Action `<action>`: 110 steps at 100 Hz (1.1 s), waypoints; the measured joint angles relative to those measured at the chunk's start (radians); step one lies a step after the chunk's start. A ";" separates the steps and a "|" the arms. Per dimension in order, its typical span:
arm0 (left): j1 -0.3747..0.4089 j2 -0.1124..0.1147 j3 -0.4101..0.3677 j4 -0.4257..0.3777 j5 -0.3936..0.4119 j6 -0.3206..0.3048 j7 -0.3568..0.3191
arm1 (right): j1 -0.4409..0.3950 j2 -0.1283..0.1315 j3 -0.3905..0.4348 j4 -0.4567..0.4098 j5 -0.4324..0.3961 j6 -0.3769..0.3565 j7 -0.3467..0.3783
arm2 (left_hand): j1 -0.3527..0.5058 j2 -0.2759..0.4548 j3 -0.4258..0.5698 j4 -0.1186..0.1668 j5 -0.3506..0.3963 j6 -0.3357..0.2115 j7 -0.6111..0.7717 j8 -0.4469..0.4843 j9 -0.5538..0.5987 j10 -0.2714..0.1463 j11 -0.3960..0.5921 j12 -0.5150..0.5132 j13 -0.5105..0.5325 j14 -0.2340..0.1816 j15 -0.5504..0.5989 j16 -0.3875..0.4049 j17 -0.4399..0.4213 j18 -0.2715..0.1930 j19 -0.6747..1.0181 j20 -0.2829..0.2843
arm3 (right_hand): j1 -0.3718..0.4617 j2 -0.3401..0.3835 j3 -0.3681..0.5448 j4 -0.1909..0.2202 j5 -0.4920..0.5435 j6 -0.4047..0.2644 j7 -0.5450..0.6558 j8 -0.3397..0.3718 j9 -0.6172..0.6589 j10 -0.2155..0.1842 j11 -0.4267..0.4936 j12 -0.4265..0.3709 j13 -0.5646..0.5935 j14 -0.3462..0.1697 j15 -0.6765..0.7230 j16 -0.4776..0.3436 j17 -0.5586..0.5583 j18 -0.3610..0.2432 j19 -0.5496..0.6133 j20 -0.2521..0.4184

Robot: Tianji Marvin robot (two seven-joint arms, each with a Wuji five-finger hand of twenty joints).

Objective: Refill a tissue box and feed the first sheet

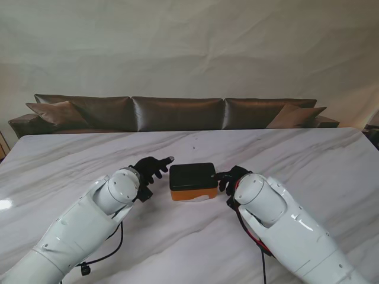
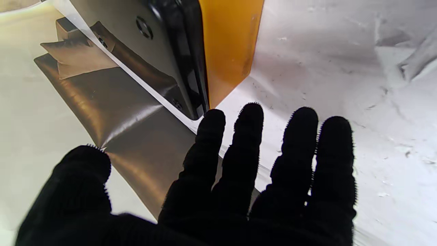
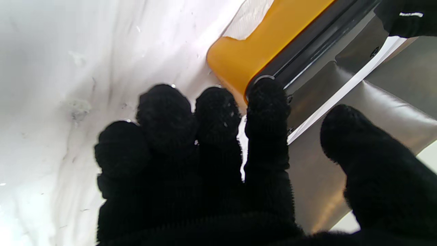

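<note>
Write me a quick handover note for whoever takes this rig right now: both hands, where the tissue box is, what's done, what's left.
Left hand: open, fingers spread, just off the left end of the tissue box, not gripping.
Right hand: mostly closed, at the box's right end; the right wrist view shows one fingertip at the black lid's corner, nothing grasped.
Box: mid-table between the hands, orange body with black lid on top. A bit of white tissue shows at the side nearer to me.
Done: cannot tell whether it is refilled.
Left: apparently feeding the first sheet; none shows through the lid.
</note>
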 measured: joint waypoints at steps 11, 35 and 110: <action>-0.009 0.002 0.010 0.007 0.004 -0.010 -0.005 | 0.017 -0.004 -0.013 0.027 0.018 -0.005 -0.001 | 0.000 -0.019 0.000 0.000 -0.014 -0.012 0.018 0.012 0.000 -0.011 0.001 0.002 0.000 -0.011 -0.008 0.002 0.000 -0.012 0.000 0.007 | 0.000 0.000 0.000 0.000 0.013 0.000 0.002 0.006 0.008 -0.001 0.001 0.005 0.010 -0.002 0.005 0.002 0.003 -0.001 0.007 0.000; -0.035 0.007 0.047 0.020 0.025 -0.010 -0.031 | 0.062 -0.025 -0.039 0.113 0.049 -0.021 -0.018 | 0.000 -0.040 0.003 0.000 -0.024 -0.023 0.038 0.014 0.000 -0.025 0.010 0.010 -0.001 -0.023 -0.008 0.012 -0.001 -0.024 0.000 0.011 | 0.000 0.000 0.000 0.000 0.025 -0.001 0.011 0.008 0.011 -0.004 0.010 0.008 0.012 -0.005 0.012 0.009 0.004 -0.004 0.011 0.002; -0.085 0.003 0.124 0.085 0.039 -0.022 -0.050 | 0.101 -0.039 -0.072 0.180 0.096 -0.053 -0.028 | 0.111 -0.172 0.044 0.030 -0.047 -0.008 0.162 0.099 0.000 -0.082 0.052 0.026 -0.001 -0.062 -0.008 0.014 0.019 -0.061 0.000 0.019 | 0.059 -0.092 0.134 0.000 0.043 -0.017 0.156 -0.073 0.011 -0.005 0.010 0.017 0.013 -0.006 0.013 0.009 0.004 -0.008 0.011 0.002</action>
